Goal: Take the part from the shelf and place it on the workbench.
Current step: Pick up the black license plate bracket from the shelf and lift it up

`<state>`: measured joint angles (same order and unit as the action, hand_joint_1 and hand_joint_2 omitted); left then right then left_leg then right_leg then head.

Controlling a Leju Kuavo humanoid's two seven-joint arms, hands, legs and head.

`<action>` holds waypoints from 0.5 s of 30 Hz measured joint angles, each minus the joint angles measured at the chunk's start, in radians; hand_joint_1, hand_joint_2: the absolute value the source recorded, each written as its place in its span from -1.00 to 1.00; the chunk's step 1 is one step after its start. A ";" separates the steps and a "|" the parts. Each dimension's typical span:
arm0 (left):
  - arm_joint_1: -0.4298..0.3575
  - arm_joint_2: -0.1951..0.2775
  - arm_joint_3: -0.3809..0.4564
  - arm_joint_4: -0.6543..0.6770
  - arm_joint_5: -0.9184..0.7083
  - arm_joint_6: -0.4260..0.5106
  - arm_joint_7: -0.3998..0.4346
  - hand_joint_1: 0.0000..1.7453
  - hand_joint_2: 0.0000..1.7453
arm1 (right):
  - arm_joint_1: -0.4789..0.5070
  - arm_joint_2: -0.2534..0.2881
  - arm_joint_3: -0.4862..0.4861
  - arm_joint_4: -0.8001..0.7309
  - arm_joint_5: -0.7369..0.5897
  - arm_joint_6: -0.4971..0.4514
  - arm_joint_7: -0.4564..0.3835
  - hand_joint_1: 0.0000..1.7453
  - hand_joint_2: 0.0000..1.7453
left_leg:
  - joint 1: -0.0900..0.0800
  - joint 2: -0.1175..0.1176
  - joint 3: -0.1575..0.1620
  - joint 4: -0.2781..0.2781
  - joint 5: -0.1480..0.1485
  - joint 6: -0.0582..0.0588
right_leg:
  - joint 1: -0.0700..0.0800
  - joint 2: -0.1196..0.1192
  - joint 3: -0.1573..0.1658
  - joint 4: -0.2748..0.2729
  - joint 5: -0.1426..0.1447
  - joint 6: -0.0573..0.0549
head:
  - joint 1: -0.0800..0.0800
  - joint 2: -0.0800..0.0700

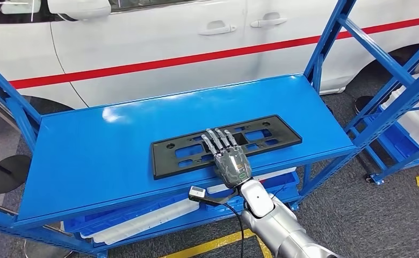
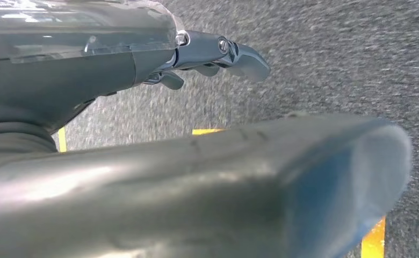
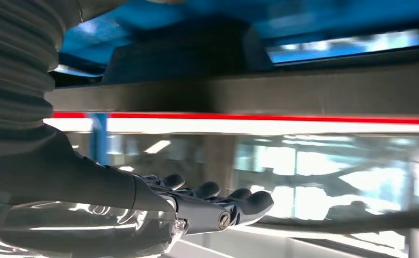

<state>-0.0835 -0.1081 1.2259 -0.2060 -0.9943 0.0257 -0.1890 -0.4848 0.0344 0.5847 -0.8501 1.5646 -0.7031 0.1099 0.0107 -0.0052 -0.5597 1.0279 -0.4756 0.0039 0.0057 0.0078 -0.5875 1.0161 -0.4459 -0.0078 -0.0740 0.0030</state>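
A flat black rectangular part point(image 1: 163, 157) with several cut-outs lies on the top board of the blue shelf point(image 1: 89, 156), near its front edge. My right hand point(image 1: 230, 158) lies over the part's front middle, palm down, fingers straight and slightly spread across it, gripping nothing. In the right wrist view the right hand point(image 3: 207, 207) shows extended fingers beside the part's dark edge point(image 3: 304, 94). Whether the palm touches the part I cannot tell. My left hand point(image 2: 159, 59) hangs over grey floor with nothing in it, its fingers loosely extended.
A white car point(image 1: 170, 37) with a red stripe stands right behind the shelf. A second blue rack point(image 1: 395, 80) is at the right. White trays point(image 1: 143, 217) sit on the lower shelf level. Yellow floor tape point(image 1: 212, 244) runs in front.
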 joint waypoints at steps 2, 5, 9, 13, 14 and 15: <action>0.001 0.000 0.000 0.000 -0.001 -0.001 -0.002 -1.00 -1.00 | -0.028 -0.001 0.027 0.031 0.003 0.000 0.055 -0.99 1.00 | 0.000 0.000 -0.002 -0.004 0.007 0.011 | -0.002 0.001 -0.003 0.002 0.001 0.009 | 0.000 0.000; 0.000 -0.001 -0.001 0.000 -0.001 -0.002 -0.005 -1.00 -1.00 | -0.063 -0.001 0.058 0.083 0.005 0.000 0.104 0.06 1.00 | 0.005 0.002 -0.002 -0.011 0.016 0.024 | -0.007 -0.001 -0.042 0.089 -0.056 0.027 | 0.000 0.000; 0.001 -0.001 -0.001 0.000 0.000 -0.005 -0.011 -1.00 -1.00 | -0.124 -0.002 0.116 0.205 0.006 0.002 0.176 0.93 1.00 | 0.005 0.002 -0.004 -0.011 0.017 0.027 | -0.014 -0.003 -0.132 0.278 -0.119 0.039 | 0.000 0.000; 0.000 -0.003 -0.001 0.000 0.001 -0.009 -0.012 -1.00 -1.00 | -0.175 -0.004 0.134 0.288 0.006 0.006 0.185 0.95 1.00 | 0.003 -0.001 0.001 -0.013 0.017 0.023 | -0.006 -0.003 -0.020 0.042 -0.002 0.016 | 0.000 0.000; 0.000 -0.004 -0.001 0.000 0.001 -0.011 -0.012 -1.00 -1.00 | -0.183 -0.004 0.136 0.303 0.006 0.006 0.186 0.96 1.00 | 0.003 -0.001 0.000 -0.015 0.017 0.020 | -0.002 -0.004 -0.002 0.001 0.010 0.009 | 0.000 0.000; 0.000 -0.005 -0.001 0.000 0.001 -0.012 -0.012 -1.00 -1.00 | -0.188 -0.005 0.138 0.315 0.006 0.006 0.186 0.96 1.00 | 0.004 -0.002 -0.001 -0.016 0.018 0.015 | 0.002 -0.004 0.003 -0.014 0.010 0.004 | 0.000 0.000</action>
<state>-0.0839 -0.1127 1.2247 -0.2056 -0.9936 0.0140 -0.2008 -0.6724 0.0293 0.7224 -0.5353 1.5705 -0.6973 0.2960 0.0142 -0.0069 -0.5605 1.0114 -0.4572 0.0189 0.0074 0.0035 -0.5849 1.0025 -0.4363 -0.0036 -0.0736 0.0031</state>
